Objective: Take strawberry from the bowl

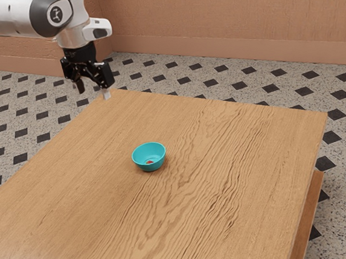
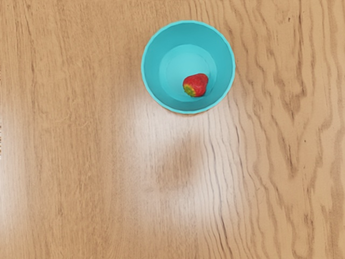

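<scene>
Strawberry (image 2: 195, 85) within a turquoise bowl (image 2: 233, 67); gripper (image 1: 93, 92) raised, its fingers parted

Exterior view. The white-and-black arm (image 1: 15, 17) enters at the upper left of the frame, a round emblem visible on its dark joint cover. From it the black gripper points downward, close to the far corner of the wooden table (image 1: 236, 160) as seen in the frame. Its two fingers stand apart with nothing between them: the pincer is released. The bowl rests upright on the tabletop, slightly left of the frame's centre, lower and farther right than the gripper and well apart from it. A small spot of red inside the bowl marks the strawberry. The table occupies the lower and middle part of the frame; around it lies a speckled floor (image 1: 174, 72) with dark diamond-shaped insets, bounded along the top of the frame by reddish-brown walls (image 1: 223, 10) and a paler skirting board (image 1: 215, 52).

Wrist view. The open mouth of the bowl is seen from above. The strawberry lies on the bowl's inner base, off its centre, on its side; the body is red and one end yellow-green. Wood grain surrounds the bowl, and a soft shadow (image 2: 180, 162) falls on the tabletop beside it.
</scene>
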